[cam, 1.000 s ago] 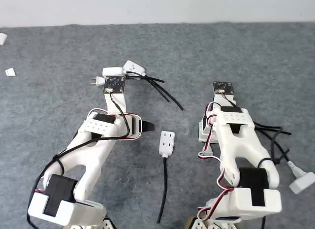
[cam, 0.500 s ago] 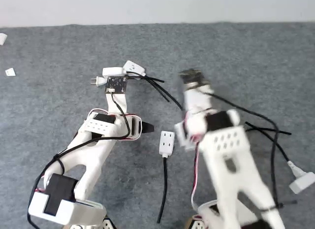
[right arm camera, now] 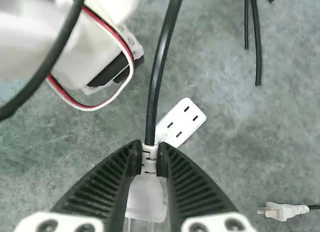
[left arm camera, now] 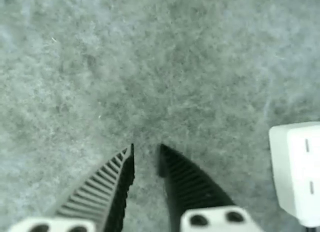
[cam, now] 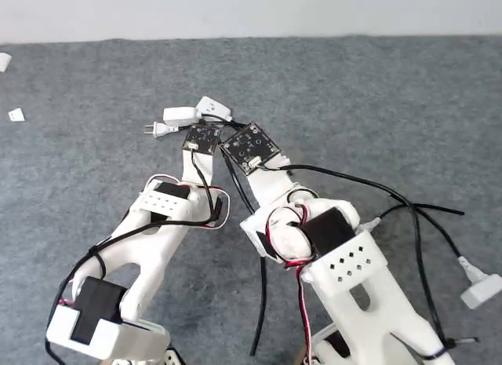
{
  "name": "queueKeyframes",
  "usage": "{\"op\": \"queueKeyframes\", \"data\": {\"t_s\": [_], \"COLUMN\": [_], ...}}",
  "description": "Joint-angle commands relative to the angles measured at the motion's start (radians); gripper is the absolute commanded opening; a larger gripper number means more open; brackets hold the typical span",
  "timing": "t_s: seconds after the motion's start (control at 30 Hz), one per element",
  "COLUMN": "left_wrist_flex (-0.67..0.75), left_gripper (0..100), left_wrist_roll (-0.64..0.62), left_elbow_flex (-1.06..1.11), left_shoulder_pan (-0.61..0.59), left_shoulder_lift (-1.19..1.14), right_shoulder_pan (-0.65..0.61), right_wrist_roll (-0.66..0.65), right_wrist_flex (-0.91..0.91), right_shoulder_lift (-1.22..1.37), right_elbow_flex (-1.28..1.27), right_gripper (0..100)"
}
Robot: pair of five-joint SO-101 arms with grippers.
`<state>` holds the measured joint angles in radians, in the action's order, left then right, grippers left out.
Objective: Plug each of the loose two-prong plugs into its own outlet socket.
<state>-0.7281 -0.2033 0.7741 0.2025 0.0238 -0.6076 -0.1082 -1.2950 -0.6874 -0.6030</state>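
Note:
My right gripper (right arm camera: 146,147) is shut on a white plug (right arm camera: 145,192) at the collar where its black cord (right arm camera: 159,67) leaves it. Just beyond the fingertips lies the white outlet strip (right arm camera: 182,122), slots up. In the high view the right arm (cam: 329,239) reaches across the middle and covers that strip. My left gripper (left arm camera: 146,154) hangs low over bare carpet, fingers a narrow gap apart with nothing between them, and a white outlet block (left arm camera: 297,177) lies beside it. A loose two-prong plug (cam: 161,129) lies at the back by white blocks (cam: 212,107).
The left arm (right arm camera: 75,42) stands close beside the right gripper. Another white plug (cam: 480,289) lies at the right edge on its black cord (cam: 427,247). A small two-prong plug (right arm camera: 280,210) rests on the carpet. Loose cord ends (right arm camera: 252,37) trail nearby.
The right arm has swung left across the table with its plug, ending over the outlet strip. The left gripper's jaw has folded in and its wrist has shifted slightly right.

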Motion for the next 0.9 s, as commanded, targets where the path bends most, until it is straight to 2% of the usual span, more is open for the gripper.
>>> {"op": "queueKeyframes", "data": {"t_s": [0.0,0.17,0.27,0.57,0.67,0.87], "left_wrist_flex": [-0.011,-0.011,-0.011,-0.074,-0.091,-0.086], "left_gripper": [1,1,1,1,1,1], "left_wrist_roll": [0.009,0.009,0.015,0.115,0.160,0.180], "left_elbow_flex": [-0.059,-0.067,-0.061,-0.056,-0.050,-0.039], "left_shoulder_pan": [-0.008,-0.014,0.003,0.071,0.098,0.106], "left_shoulder_lift": [0.014,0.014,0.014,0.012,0.012,0.015], "right_shoulder_pan": [0.061,0.191,0.205,-0.005,-0.016,-0.013], "right_wrist_roll": [-0.005,0.058,0.058,0.035,0.038,0.057], "right_wrist_flex": [0.031,0.056,0.041,0.082,0.140,0.142], "right_shoulder_lift": [-0.050,-0.079,-0.102,-0.213,-0.214,-0.214], "right_elbow_flex": [0.057,0.068,0.089,0.008,-0.060,-0.069], "right_gripper": [0.8,0.8,0.8,0.8,0.8,0.8]}}
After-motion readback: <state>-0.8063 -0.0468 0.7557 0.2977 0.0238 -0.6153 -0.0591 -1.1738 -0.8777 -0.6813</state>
